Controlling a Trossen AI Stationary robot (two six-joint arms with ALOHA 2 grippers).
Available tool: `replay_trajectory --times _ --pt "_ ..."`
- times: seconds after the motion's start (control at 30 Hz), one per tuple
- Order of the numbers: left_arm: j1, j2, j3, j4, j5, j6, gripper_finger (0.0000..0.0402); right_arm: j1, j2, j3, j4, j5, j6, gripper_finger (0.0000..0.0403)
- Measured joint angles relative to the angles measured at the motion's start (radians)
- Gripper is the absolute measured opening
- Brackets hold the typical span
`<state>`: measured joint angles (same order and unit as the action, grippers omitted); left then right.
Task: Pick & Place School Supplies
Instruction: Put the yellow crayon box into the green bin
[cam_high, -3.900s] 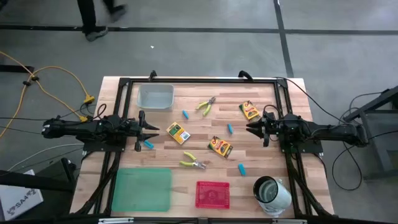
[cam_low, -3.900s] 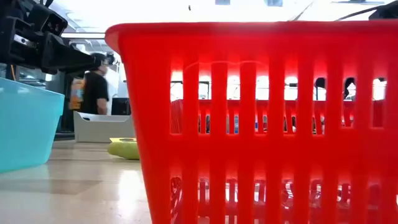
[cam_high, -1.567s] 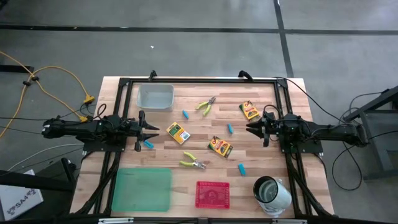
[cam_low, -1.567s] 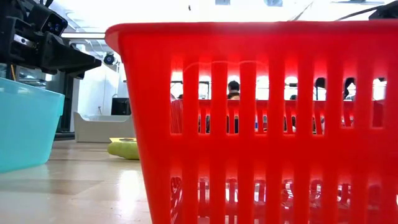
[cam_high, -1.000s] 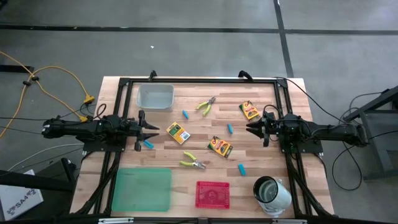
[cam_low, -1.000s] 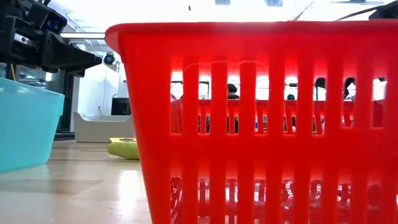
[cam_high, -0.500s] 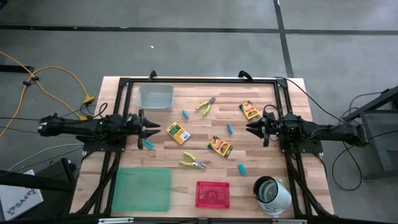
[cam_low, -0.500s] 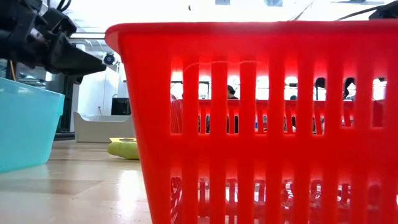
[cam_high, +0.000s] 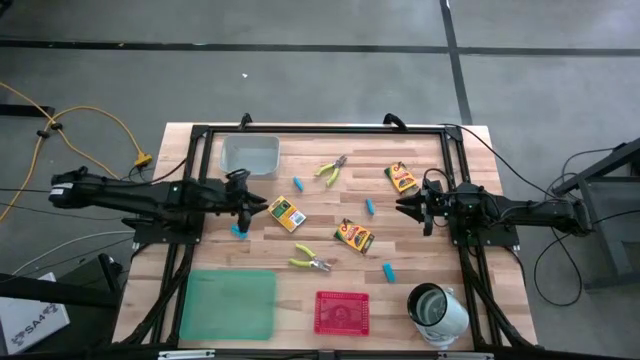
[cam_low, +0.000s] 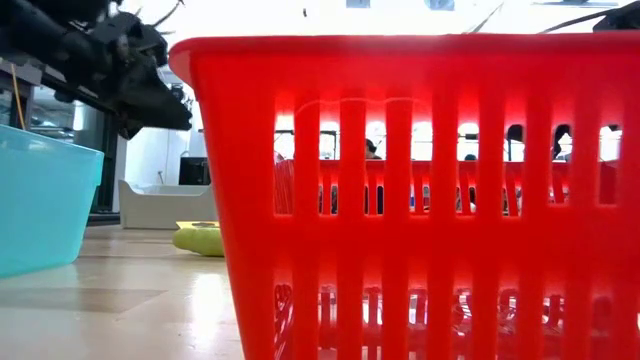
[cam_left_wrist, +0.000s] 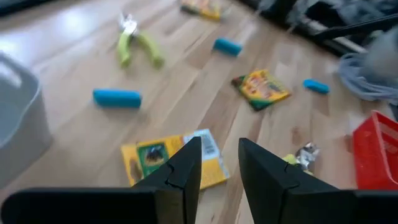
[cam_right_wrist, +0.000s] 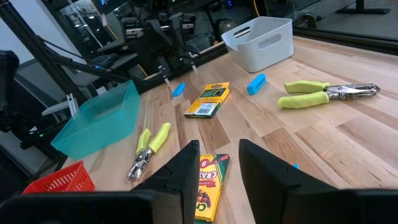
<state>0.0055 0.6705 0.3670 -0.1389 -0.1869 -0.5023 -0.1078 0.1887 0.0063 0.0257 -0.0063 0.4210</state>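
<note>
Three yellow-orange crayon boxes lie flat on the wooden table: one (cam_high: 286, 214) left of the middle, one (cam_high: 354, 236) in the middle, one (cam_high: 402, 178) at the far right. Light-blue pieces (cam_high: 298, 184) (cam_high: 370, 206) (cam_high: 388, 271) lie scattered, and one (cam_high: 239, 231) is under the left arm. Two pliers with yellow-green handles (cam_high: 331, 170) (cam_high: 311, 262) lie far and near. My left gripper (cam_high: 258, 206) (cam_left_wrist: 220, 163) is open, above the table, just left of the nearest crayon box (cam_left_wrist: 171, 158). My right gripper (cam_high: 403, 207) (cam_right_wrist: 219, 163) is open at the right, touching nothing.
A clear tray (cam_high: 250, 155) stands at the far left, a green tray (cam_high: 228, 303) at the near left, a red tray (cam_high: 342, 311) at the near middle and a white-and-metal cup (cam_high: 437, 308) at the near right. The red tray (cam_low: 420, 200) fills most of the low view.
My left gripper has gone toward the table's right, toward the crayon box left of the middle, has stayed at about the same height, and has rolled about its own line and tipped downward. The objects on the table lie where they were.
</note>
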Motion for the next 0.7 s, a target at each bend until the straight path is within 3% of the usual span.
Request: replay_trajectory --times 0.1,0.47,0.7 --pt "0.049 0.036 0.010 -0.009 0.076 -0.043 0.0101 0.000 0.000 0.000 0.000 0.000 0.000 0.0104" --pt "0.364 0.054 0.002 -0.015 0.570 -0.096 0.0101 0.000 0.000 0.000 0.000 0.000 0.000 0.0104" --pt "0.511 0.096 -0.052 -0.022 0.688 -0.101 0.0101 0.000 0.000 0.000 0.000 0.000 0.000 0.0104"
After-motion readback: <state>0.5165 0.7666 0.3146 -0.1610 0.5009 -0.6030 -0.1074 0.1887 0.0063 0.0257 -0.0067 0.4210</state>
